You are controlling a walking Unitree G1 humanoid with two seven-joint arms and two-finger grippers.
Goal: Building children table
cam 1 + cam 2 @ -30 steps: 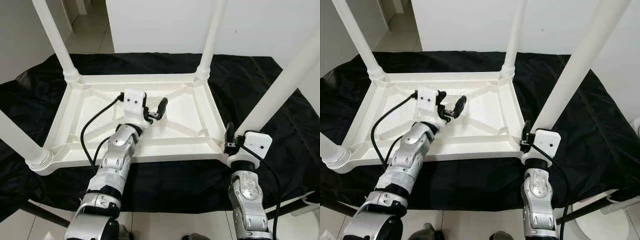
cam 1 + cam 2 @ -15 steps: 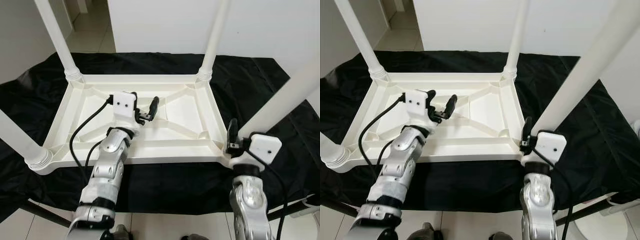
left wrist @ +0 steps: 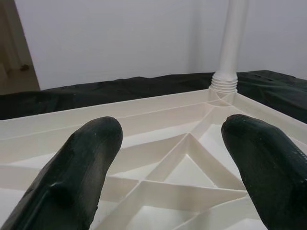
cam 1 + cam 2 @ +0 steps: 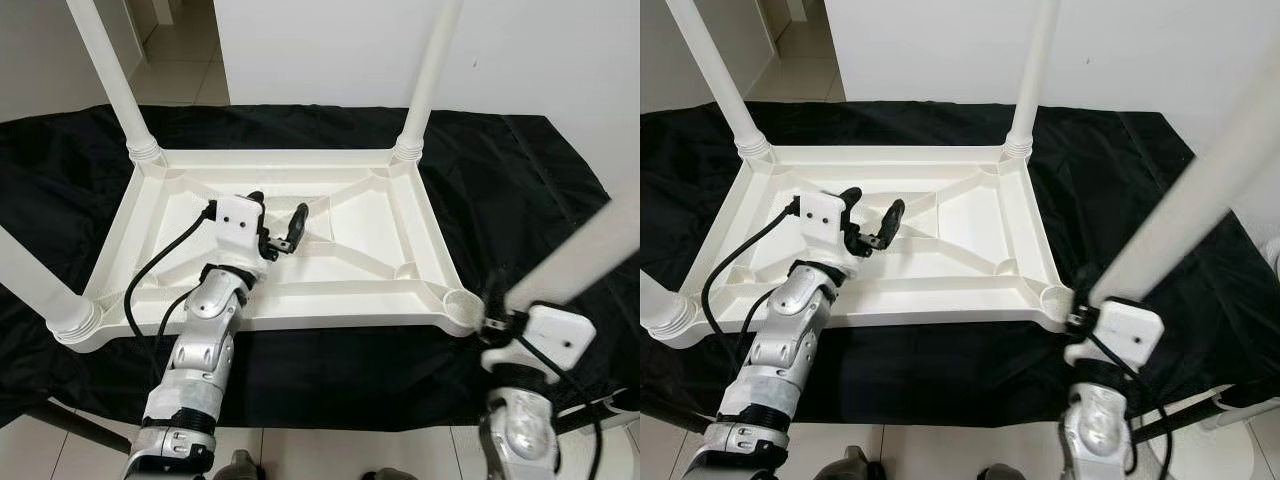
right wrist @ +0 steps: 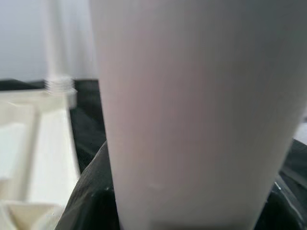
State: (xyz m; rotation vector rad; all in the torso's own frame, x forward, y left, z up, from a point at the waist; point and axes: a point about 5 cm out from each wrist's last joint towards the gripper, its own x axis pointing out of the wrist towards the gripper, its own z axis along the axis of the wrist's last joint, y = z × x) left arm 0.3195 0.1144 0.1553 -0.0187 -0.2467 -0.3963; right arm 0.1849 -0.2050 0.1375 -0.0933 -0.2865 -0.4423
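A white plastic table top (image 4: 300,157) lies upside down on a black cloth. Legs stand in its far left corner (image 4: 110,80), far right corner (image 4: 430,70) and near left corner (image 4: 30,280). The near right corner socket (image 4: 460,298) is open and holds nothing. My right gripper (image 4: 497,312) is shut on a fourth white leg (image 4: 1200,190), held tilted just to the right of that socket and off it. In the right wrist view the leg (image 5: 192,110) sits between the dark fingers (image 5: 91,191). My left gripper (image 4: 278,222) hovers open over the ribbed underside, holding nothing.
The black cloth (image 4: 520,180) covers the low work surface and hangs over its near edge. A white wall stands behind, with tiled floor (image 4: 180,70) at the far left. A white object (image 4: 1240,410) sits low at the right.
The right gripper has carried the leg away from the near right corner, to the right and toward me, baring the socket. The left gripper has shifted left over the underside.
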